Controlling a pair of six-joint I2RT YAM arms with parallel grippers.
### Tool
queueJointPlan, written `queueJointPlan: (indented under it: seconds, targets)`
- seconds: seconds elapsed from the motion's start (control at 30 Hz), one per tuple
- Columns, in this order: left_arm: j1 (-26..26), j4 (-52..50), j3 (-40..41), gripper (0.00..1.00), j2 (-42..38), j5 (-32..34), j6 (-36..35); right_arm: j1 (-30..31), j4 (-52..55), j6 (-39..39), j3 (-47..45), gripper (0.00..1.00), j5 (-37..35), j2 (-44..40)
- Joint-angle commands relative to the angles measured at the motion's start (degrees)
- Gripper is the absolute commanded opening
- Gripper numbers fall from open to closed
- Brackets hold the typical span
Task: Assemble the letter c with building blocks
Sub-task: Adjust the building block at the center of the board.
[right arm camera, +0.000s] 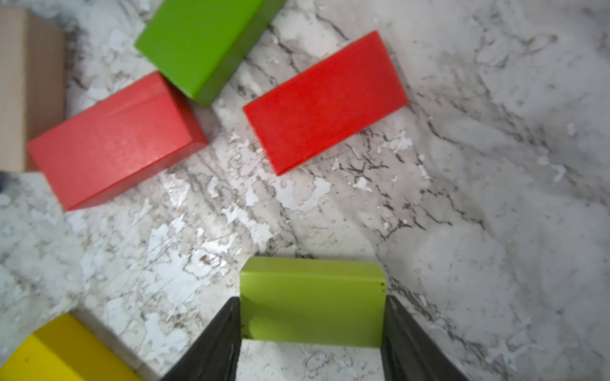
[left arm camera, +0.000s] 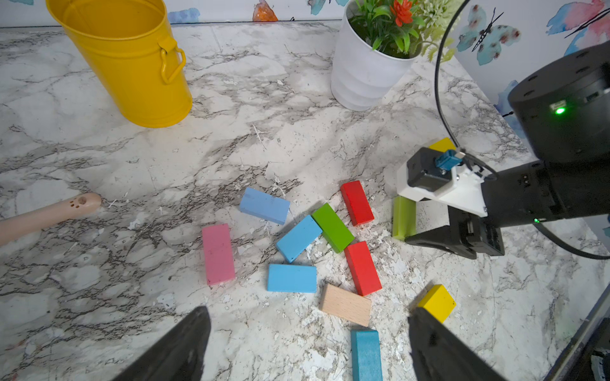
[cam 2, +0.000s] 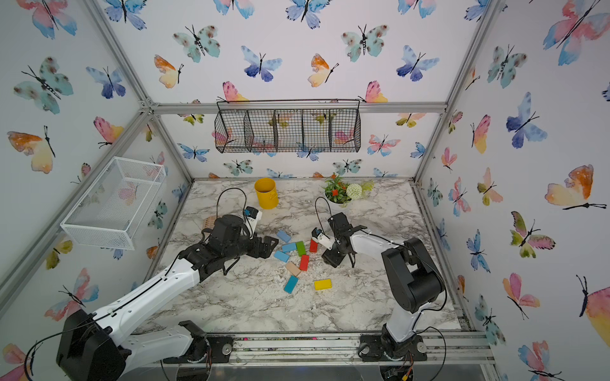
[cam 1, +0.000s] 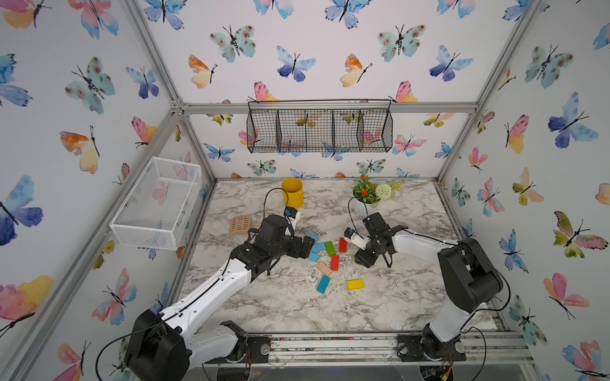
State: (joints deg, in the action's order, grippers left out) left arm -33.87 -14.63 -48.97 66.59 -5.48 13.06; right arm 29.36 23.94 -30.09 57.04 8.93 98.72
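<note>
Building blocks (left arm camera: 298, 238) scattered flat mid-table, mixed colours; lime block (right arm camera: 312, 301) on edge, clamped in right pincer (right arm camera: 313, 300)

Left hand (left arm camera: 307, 315) spread wide; right hand (right arm camera: 312, 299) apparently gripping.

Lime block (right arm camera: 312, 301); marble-veined table (right arm camera: 495, 198); perhaps tan block (right arm camera: 26, 82).
</note>
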Motion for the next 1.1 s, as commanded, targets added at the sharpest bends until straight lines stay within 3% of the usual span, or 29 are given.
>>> queueJointPlan:
  seconds: [0.0,0.23,0.5,0.73,0.87,1.07]
  targets:
    - [-0.06,-1.36,0.37,0.94,-0.76,-1.20,0.21,0.43,5.59,-11.90,1.11,0.60,2.78,-0.93]
    - [-0.06,-1.35,0.46,0.94,-0.93,-1.03,-0.05,0.45,12.76,-18.56,6.56,0.64,2.54,4.29]
    - [0.02,-1.31,0.48,0.95,-0.96,-1.32,-0.66,0.20,15.75,-21.75,12.62,0.66,-2.80,9.91]
    - [0.03,-1.34,0.46,0.95,0.09,-1.02,-1.20,-0.14,12.25,-20.49,11.85,0.84,-2.27,6.43]
    - [0.03,-1.12,0.52,0.95,1.08,-2.07,-0.03,-0.91,9.08,-13.01,10.99,0.88,-0.48,1.89]
    - [0.03,-0.11,0.78,0.95,1.19,-2.77,1.18,-1.50,3.69,9.69,6.38,0.75,1.34,-4.32]
